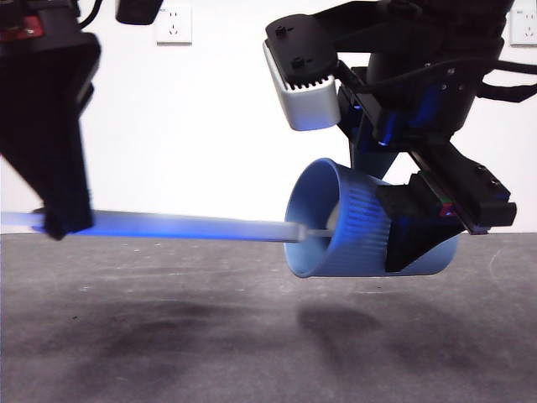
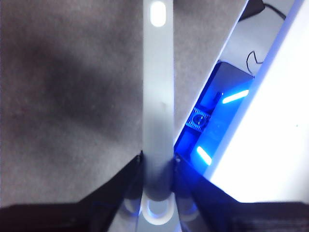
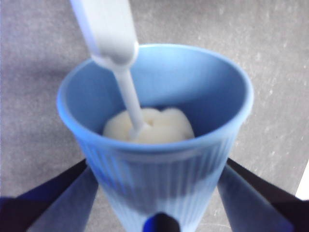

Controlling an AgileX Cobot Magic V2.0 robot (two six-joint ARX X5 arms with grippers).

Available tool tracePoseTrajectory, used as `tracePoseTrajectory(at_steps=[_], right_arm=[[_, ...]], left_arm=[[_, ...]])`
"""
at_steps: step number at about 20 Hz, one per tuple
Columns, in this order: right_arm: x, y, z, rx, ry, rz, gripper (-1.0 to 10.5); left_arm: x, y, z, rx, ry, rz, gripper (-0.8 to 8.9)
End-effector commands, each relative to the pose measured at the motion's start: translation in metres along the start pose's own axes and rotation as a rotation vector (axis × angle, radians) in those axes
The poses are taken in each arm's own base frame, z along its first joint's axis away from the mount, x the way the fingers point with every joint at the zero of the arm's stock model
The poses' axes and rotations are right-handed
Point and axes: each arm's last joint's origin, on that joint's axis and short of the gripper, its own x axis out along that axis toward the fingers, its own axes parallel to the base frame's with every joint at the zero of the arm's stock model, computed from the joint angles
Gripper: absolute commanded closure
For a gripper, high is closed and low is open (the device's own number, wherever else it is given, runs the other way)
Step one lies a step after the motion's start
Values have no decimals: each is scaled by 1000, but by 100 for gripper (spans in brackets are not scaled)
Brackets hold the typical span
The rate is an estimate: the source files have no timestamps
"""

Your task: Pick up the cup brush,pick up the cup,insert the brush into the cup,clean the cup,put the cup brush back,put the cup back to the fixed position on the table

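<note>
The cup (image 1: 357, 222) is held on its side in the air above the grey tabletop (image 1: 252, 336), with its ribbed wall clamped in the right pincer (image 3: 159, 212). The brush (image 1: 185, 227) is held level by its long handle, which is gripped tight in the left pincer (image 2: 157, 169). Its pale sponge head (image 3: 149, 125) is pushed deep inside the cup. A white wall (image 1: 193, 126) with a socket (image 1: 174, 23) is seen behind.

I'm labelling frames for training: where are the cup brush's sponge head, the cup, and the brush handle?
sponge head (image 3: 150, 125): right wrist view, cream top inside the cup.
cup (image 1: 357, 222): front view, ribbed outer wall.
brush handle (image 2: 158, 96): left wrist view, middle of flat grey shaft.
</note>
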Motion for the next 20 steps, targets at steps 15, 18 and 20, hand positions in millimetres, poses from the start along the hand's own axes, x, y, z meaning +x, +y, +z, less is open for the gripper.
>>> tracePoseTrajectory(at_steps=[15, 18, 20], right_arm=[[1, -1, 1, 49, 4, -6, 963], [1, -1, 1, 86, 6, -8, 963], [1, -1, 1, 117, 9, -11, 963]], left_arm=[[-36, -6, -42, -56, 154, 120, 822], [-45, -7, -50, -65, 150, 141, 822], [-50, -8, -55, -83, 141, 142, 822]])
